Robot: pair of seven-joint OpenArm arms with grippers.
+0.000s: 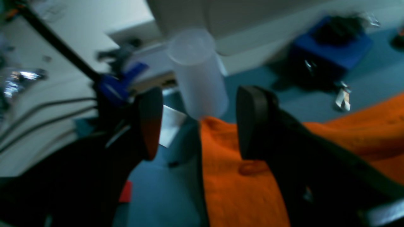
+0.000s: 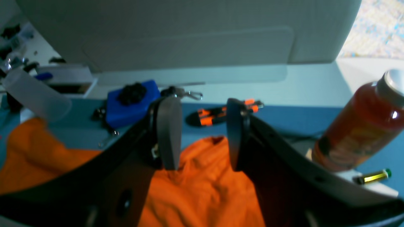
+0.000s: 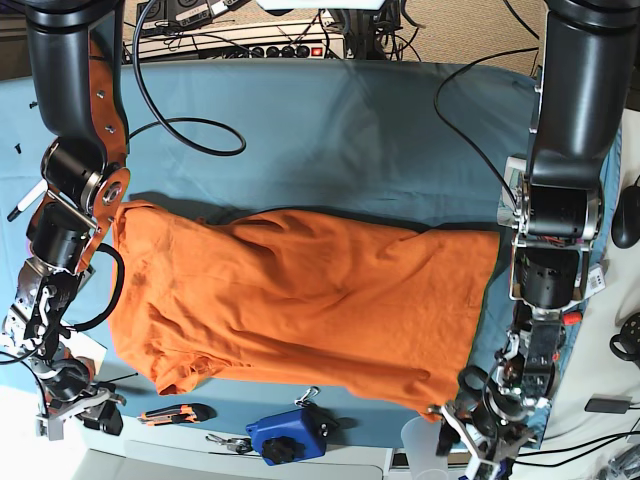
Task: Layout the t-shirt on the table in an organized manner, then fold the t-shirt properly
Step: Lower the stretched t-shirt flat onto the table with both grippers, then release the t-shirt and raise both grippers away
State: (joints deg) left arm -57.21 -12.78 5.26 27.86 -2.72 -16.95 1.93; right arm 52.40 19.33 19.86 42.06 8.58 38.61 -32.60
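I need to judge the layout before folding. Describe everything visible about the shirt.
The shirt is plain bright orange, soft-looking fabric with no print. It lies spread across the table, mostly flat but wrinkled, with one short sleeve bunched at the lower corner near the right arm. Both open claws, left and right, hover at its edges; neither grips it.

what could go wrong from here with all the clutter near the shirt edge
The clear plastic cup stands right at the t-shirt corner, beside the open left gripper; grabbing that corner could tip it. The amber bottle stands close beside the open right gripper, so a swing could hit it. The blue box sits by the hem and could snag it.
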